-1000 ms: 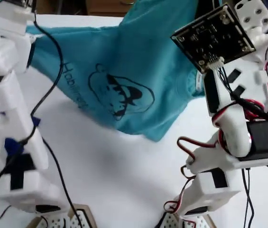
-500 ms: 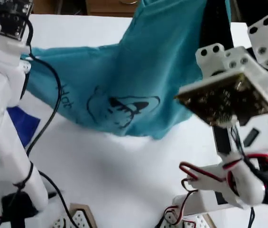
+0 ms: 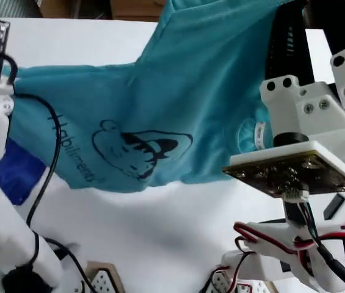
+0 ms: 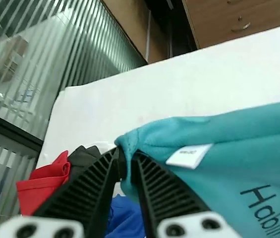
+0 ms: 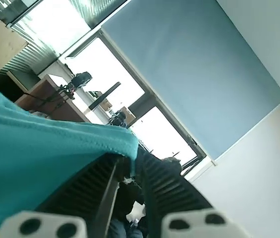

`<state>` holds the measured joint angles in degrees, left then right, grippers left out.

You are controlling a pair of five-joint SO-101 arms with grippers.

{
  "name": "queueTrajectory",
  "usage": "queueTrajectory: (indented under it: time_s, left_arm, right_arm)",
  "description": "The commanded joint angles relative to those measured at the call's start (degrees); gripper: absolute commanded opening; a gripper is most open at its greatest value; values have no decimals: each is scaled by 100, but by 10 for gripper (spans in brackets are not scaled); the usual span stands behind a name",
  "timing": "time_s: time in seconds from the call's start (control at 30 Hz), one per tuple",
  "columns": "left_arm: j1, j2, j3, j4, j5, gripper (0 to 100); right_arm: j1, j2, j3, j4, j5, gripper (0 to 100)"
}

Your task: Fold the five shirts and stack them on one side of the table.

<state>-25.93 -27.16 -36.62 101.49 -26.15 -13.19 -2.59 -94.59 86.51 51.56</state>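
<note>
teal shirt strung between both arms over the white table

white tabletop (image 3: 160, 244), smooth and matte, runs back to a wooden cabinet with drawers (image 4: 229, 20), and beside that a ribbed glass wall (image 4: 45, 59) throws stripes of reflection. up on the right wrist view, a flat blue blind (image 5: 189, 74) hangs over bright windows.

now the cloth: the teal shirt (image 3: 178, 110), soft knit, is spread wide in the air above the far half of the table, a dark line-drawn cartoon face (image 3: 138, 146) on its front, folds sagging in the middle. whether its lower edge touches the table, i can't tell. left gripper (image 4: 125, 161), black ridged jaws, is pinched tight on a hemmed corner of it, just beside a small white sewn tag (image 4: 189, 154). right gripper (image 5: 130, 166), same ridged jaws, is clamped on another edge, fabric draping over it.

off by the table's left side, a crumpled heap: red shirt (image 4: 43, 181), black shirt (image 4: 85, 156), blue shirt (image 3: 16, 174) bunched together. a bare circuit board (image 3: 294, 174) sits on the right arm.
</note>
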Motion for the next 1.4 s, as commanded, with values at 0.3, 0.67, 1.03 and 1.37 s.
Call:
queueTrajectory:
  time_s: [0.3,0.67,1.03,1.37]
  left_arm:
    - [-53,-642,13,79,-62,20]
    - [-53,-1310,901,88,-62,20]
    - [-53,-2295,1253,88,-70,20]
    - [-53,-2295,1253,88,-62,20]
  right_arm:
    - [-31,-699,-88,215,35,20]
    - [-40,-1015,-88,646,0,20]
    - [-40,-1604,-88,673,26,20]
    - [-40,-1895,563,884,-9,20]
